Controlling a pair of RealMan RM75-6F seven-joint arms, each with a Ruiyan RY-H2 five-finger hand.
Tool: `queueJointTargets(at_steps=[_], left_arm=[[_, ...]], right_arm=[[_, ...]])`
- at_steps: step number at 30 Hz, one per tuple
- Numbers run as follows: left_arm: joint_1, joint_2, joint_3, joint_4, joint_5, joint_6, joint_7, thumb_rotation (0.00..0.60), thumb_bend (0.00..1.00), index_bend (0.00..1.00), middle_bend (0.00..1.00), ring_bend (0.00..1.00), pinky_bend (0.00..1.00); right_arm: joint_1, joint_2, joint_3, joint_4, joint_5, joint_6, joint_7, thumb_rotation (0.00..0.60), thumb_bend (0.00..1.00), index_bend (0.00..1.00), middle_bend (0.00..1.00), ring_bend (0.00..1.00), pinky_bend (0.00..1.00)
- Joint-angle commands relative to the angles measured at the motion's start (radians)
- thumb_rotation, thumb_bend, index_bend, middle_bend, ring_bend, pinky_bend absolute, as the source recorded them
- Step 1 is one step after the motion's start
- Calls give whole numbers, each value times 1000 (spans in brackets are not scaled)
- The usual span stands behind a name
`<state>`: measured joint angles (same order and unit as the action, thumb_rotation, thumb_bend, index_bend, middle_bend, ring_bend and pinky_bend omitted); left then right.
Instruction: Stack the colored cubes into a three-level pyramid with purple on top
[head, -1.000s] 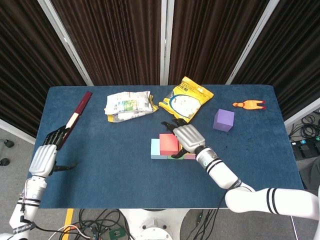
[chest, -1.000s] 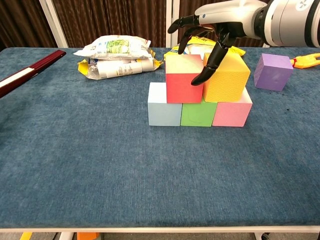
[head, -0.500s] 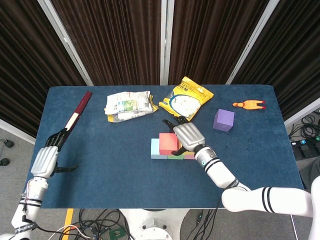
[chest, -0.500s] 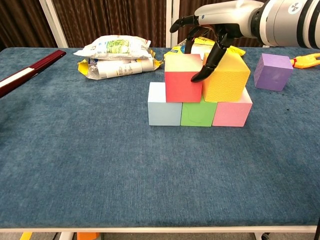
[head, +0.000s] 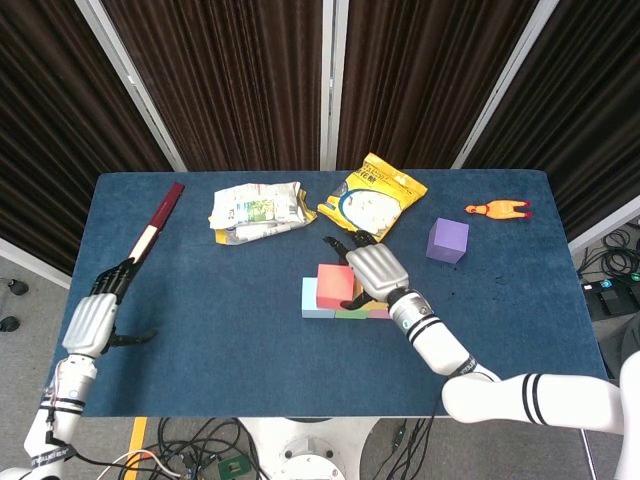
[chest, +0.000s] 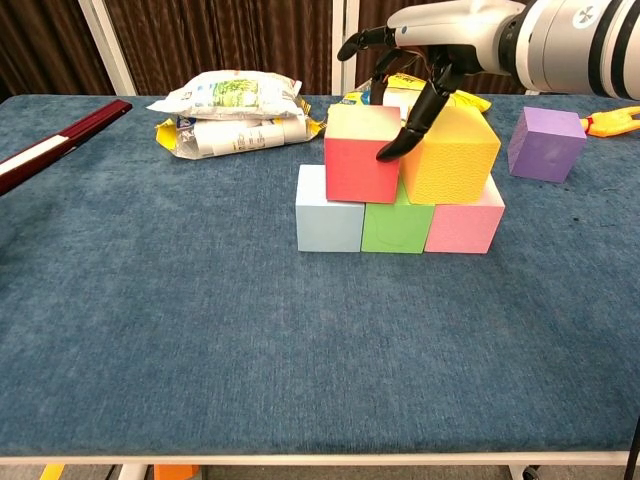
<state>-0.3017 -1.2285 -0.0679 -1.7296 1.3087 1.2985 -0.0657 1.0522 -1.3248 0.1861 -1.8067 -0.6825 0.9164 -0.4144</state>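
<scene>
up top, red cube (chest: 361, 155) and yellow cube (chest: 449, 153) sit side by side.

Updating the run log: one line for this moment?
right hand: over red cube, yellow cube | purple cube: on table, unplaced | left hand: idle

Head view overhead; chest view low, frontal, nearer.

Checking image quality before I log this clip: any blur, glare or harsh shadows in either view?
Head view: sharp, evenly lit, no glare on the table. Chest view: cubes crisp, soft shadow under the red cube; the right hand shows faint sheen, no blur.
</scene>
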Motion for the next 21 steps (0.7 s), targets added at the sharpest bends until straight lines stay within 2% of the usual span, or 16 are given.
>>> queueJointTargets(at_steps=[1, 21], left_arm=[[2, -2, -1, 2, 1, -2, 0, 600, 93, 19, 0, 0, 6], [12, -20, -13, 24, 5, -16, 11, 600, 94, 19, 0, 0, 6]], right_arm=[[-1, 0, 2, 3, -4, -3, 4, 600, 84, 0, 429, 0, 0], [7, -6, -3, 39, -6, -39, 16, 600, 91, 0, 386, 0, 0]])
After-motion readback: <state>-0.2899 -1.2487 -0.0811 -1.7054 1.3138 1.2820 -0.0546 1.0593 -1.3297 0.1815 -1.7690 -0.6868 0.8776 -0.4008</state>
